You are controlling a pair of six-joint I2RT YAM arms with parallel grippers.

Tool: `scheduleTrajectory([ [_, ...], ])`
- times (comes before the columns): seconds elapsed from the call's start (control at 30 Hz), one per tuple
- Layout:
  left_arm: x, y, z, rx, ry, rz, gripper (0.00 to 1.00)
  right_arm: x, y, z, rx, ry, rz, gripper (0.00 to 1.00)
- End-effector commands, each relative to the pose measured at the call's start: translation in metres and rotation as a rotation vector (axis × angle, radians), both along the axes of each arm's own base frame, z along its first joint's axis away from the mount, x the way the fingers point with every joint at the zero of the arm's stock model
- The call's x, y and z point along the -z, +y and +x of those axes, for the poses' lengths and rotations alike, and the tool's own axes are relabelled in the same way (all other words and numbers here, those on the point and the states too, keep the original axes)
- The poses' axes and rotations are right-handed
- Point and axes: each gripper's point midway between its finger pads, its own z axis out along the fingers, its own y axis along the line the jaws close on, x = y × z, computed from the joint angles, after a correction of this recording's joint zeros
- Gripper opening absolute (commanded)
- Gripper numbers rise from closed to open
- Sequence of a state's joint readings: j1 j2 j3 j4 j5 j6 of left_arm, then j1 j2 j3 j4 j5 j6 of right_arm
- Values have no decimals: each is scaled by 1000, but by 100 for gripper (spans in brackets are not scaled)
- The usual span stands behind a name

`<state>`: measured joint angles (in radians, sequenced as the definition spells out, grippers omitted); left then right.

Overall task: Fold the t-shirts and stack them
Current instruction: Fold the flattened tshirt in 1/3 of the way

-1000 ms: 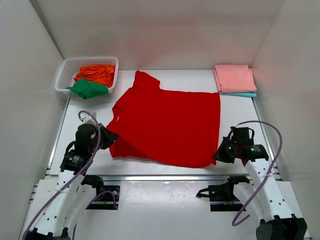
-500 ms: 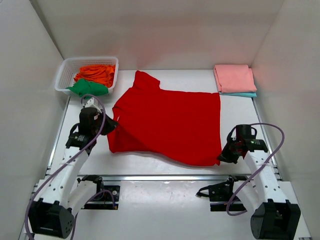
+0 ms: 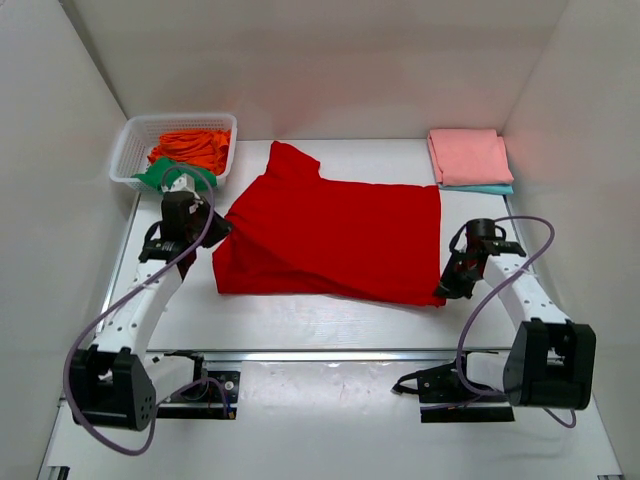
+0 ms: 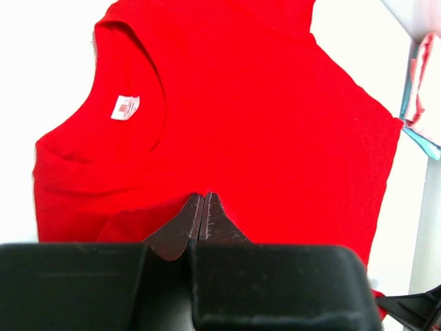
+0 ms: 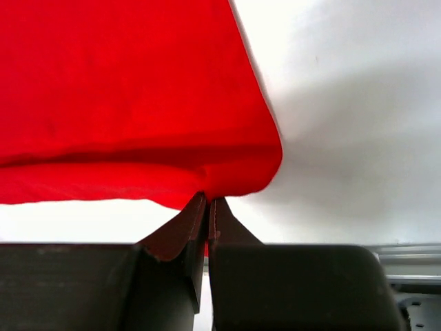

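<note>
Basket (image 3: 122, 160) is sitting behind-left of the red t-shirt (image 3: 340, 240), pink stack (image 3: 468, 155) behind-right; left gripper (image 4: 204, 207) and right gripper (image 5: 208, 207) are pinching its near corners.

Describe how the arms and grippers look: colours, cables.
Both the left arm and right arm have white links, black joint housings and a lilac cable looped alongside. The left gripper and right gripper have black bodies and dark pointed fingers.

White plastic lattice basket (image 3: 125, 155) sits at far-left corner of the flat white tabletop (image 3: 300, 320). Plain white walls (image 3: 330, 60) enclose three sides. Metal rail (image 3: 330, 354) runs along near edge.
</note>
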<state>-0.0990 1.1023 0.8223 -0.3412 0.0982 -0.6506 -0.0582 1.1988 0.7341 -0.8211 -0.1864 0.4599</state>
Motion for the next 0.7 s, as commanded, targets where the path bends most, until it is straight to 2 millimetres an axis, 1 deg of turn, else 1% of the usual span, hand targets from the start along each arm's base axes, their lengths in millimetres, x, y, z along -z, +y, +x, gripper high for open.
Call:
scheduleTrajectory([
  [0.0,-31,-3,24,16,-96,1,0,-7,-5,27,-32,-67,-9,0],
  [0.03,-29,-5,28,23,-91,15,0,-9,-8,35,-28,-85,-15,1],
  [0.07,-27,-8,31,36,-87,15,0,-8,-8,38,-32,-79,-12,0],
  [0.1,-31,-10,35,39,-95,7,0,-6,-9,41,-36,-76,-13,0],
  [0.13,-27,-12,38,46,-85,3,0,-5,-9,45,-35,-81,-8,0],
  [0.17,-30,-13,41,47,-92,0,0,-3,-10,47,-23,-73,-1,0],
  [0.23,-23,-12,45,42,-77,6,0,2,-11,51,-23,-71,17,0],
  [0.27,-27,-13,49,44,-86,8,0,2,-12,57,-27,-80,20,0],
  [0.3,-21,-13,51,46,-73,15,0,4,-13,59,-20,-76,22,0],
  [0.37,-19,-11,55,42,-69,20,0,9,-12,62,-24,-64,31,0],
  [0.4,-20,-14,56,55,-70,19,0,9,-12,65,-28,-72,33,0],
  [0.43,-14,-14,57,58,-56,18,0,11,-15,68,-22,-70,30,0],
  [0.53,-12,-17,62,63,-56,29,0,14,-12,73,-33,-72,45,0],
  [0.57,-8,-18,64,64,-45,32,0,15,-13,76,-30,-75,45,0],
  [0.67,-7,-20,68,68,-50,46,0,16,-11,83,-38,-85,53,0],
])
